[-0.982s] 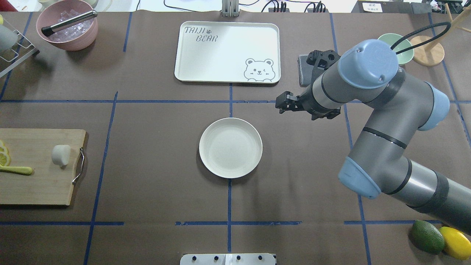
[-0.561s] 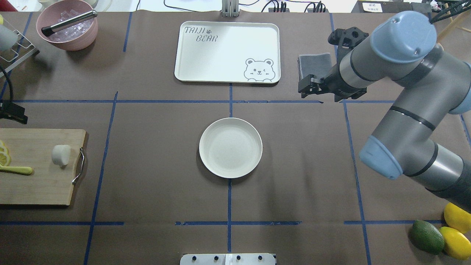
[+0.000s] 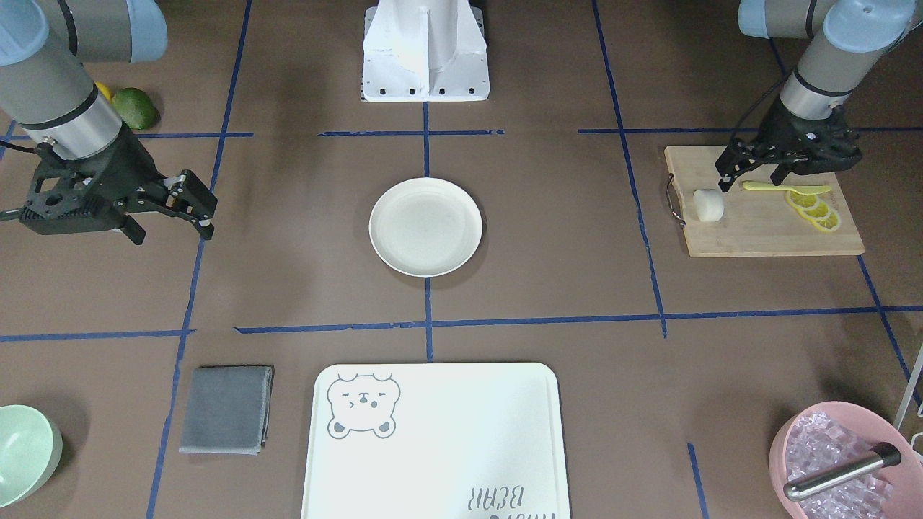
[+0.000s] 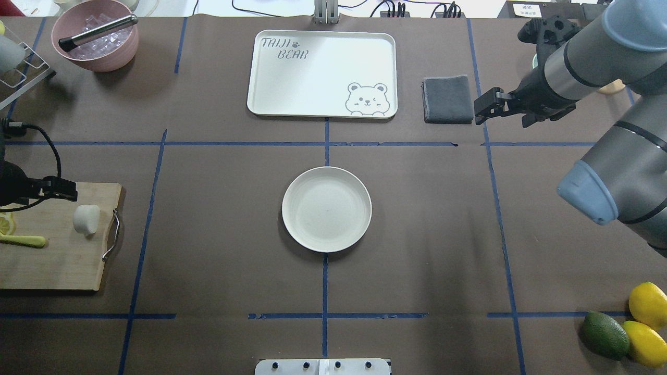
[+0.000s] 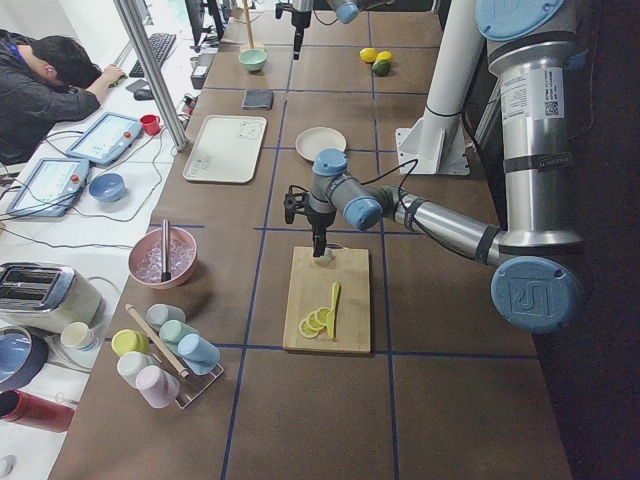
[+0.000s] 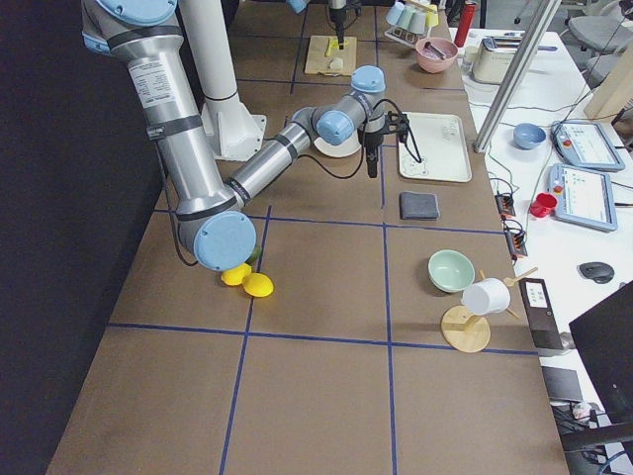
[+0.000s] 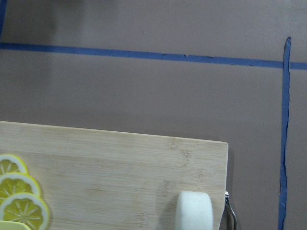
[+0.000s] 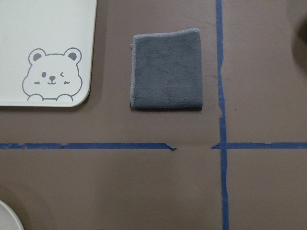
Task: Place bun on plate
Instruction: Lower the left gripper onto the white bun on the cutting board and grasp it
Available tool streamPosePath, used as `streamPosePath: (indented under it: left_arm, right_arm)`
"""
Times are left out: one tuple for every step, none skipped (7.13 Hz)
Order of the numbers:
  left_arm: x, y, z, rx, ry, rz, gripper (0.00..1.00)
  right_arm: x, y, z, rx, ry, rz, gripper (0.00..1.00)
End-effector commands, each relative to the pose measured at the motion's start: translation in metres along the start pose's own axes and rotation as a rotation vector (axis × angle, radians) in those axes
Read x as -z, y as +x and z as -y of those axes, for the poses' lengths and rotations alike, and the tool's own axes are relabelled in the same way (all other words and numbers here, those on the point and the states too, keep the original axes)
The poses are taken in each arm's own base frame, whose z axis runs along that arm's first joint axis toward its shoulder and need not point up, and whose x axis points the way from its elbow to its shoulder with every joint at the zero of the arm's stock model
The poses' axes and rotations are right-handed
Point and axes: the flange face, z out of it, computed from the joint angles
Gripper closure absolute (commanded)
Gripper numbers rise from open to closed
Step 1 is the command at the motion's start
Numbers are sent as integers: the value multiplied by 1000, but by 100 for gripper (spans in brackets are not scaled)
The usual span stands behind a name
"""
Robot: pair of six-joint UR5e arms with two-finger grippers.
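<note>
My left pincer [image 3: 750, 182] hangs spread open over the pale wooden cutting board [image 3: 764, 234], gripping nothing. Its fingertips are well above and off to the side of the small white steamed bun [image 3: 709, 205], not touching it. The bun lies on the board's end nearest the plate, beside the thin metal loop handle [image 3: 674, 203] on that edge. It is a rounded block, nearly as wide as long. Its slightly longer side seems to run parallel to the handle edge, though I cannot tell for sure.

Under my wrist lies a pale yellow-green utensil [image 3: 786, 188], and a row of overlapping yellow lemon slices [image 3: 815, 211] is next to it. Between the bun and the round cream-white plate [image 3: 425, 227] there is the handle and a stretch of brown counter [image 3: 548, 238] crossed by a blue tape line [image 3: 634, 202]. The plate sits well apart, at the counter's middle.

My right pincer [image 4: 483, 108] hovers open, with nothing in its grasp, just beside a folded grey cloth [image 4: 447, 99]. Beyond the plate lies a white rectangular bear-printed tray [image 3: 433, 440].

A pink bowl [image 3: 779, 440] holds clear ice cubes [image 3: 822, 440] and a metal bar with a black tip [image 3: 840, 472]. A mint-green bowl [image 3: 25, 454] sits at the opposite corner. An avocado [image 4: 604, 335] and two lemons [image 4: 646, 304] lie near my right arm's base.
</note>
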Motion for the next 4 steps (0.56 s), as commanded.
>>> streamPosePath:
  left_arm:
    - [-38,7,-15,0,14,-15,0]
    - [-48,4,-15,-5,12,-20,0]
    - [-55,1,-17,-11,12,-27,0]
    - [-59,2,-18,-16,8,-27,0]
  right_arm:
    - [5,49,4,41,-20,-16,1]
    - [6,59,4,52,-20,-22,0]
    - [7,62,5,48,-20,-24,0]
    - [7,63,4,48,-20,-24,0]
